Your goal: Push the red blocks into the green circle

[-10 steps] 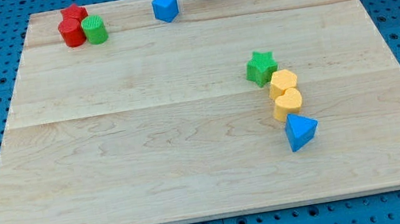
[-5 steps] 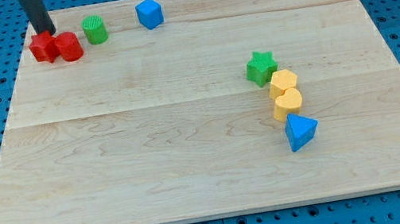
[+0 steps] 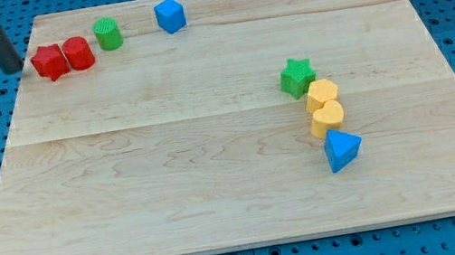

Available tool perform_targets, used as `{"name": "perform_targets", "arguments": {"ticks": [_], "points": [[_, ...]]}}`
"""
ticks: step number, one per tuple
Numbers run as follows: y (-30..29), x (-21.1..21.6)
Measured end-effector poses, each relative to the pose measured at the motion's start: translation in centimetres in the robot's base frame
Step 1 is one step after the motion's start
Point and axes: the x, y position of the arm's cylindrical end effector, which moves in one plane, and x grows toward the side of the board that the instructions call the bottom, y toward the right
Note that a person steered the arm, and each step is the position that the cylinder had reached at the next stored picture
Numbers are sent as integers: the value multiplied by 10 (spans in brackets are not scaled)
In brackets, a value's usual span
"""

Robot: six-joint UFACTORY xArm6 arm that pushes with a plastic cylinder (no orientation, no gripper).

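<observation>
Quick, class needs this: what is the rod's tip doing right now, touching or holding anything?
My tip: holds nothing, sits just to the view's left of the red star block, apparently not touching it.

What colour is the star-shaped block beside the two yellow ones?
Green; the star block shows in the camera view.

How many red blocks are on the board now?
2. The red star block lies near the board's top-left corner; the red cylinder touches it on the view's right. Nothing seems to hide others.
</observation>
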Motion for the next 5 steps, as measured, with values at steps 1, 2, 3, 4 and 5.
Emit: {"name": "perform_targets", "arguments": {"ticks": [1,2,3,4,5], "points": [[20,3],[48,-17],[53,-21],[39,-36],[44,-45]]}}
